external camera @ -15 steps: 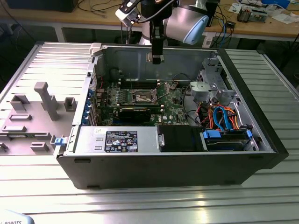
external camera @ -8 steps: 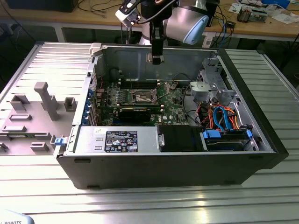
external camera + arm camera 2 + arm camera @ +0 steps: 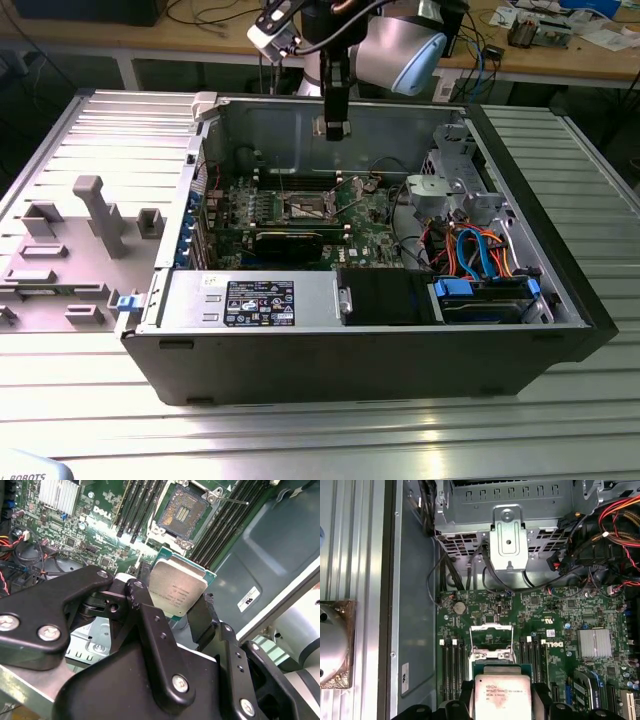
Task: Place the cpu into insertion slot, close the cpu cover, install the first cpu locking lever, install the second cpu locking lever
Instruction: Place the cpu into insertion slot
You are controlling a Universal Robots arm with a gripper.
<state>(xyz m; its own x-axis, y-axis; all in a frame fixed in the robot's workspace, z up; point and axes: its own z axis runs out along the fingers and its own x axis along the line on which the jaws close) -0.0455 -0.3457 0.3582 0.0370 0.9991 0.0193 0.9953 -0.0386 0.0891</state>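
Black case point(image 3: 350, 350): lies open on the ribbed metal table point(image 3: 300, 430), with its board flat inside.
Green circuit board point(image 3: 540, 605): carries the socket between banks of long memory slots point(image 3: 451, 665).
Black gripper point(image 3: 333, 128): hangs above the case near its back wall. Its fingers point(image 3: 137, 592) pinch the chip by two opposite edges.
Dark insertion slot point(image 3: 182, 512): contacts bare, silvery rim, nothing seated in it.
Silvery cpu cover point(image 3: 491, 627): seemingly swung up clear of the socket. A thin locking lever point(image 3: 235, 501) stands free.
Grey cpu point(image 3: 177, 587): metal top with faint print and a narrow green border. It is held in the air, near the slot but apart from it.
Step in hand: the first one, placing the chip, which by my judgement is not yet seated.
What it calls for: the chip centred over the slot, its edges square to the rim, set down flat and gently.
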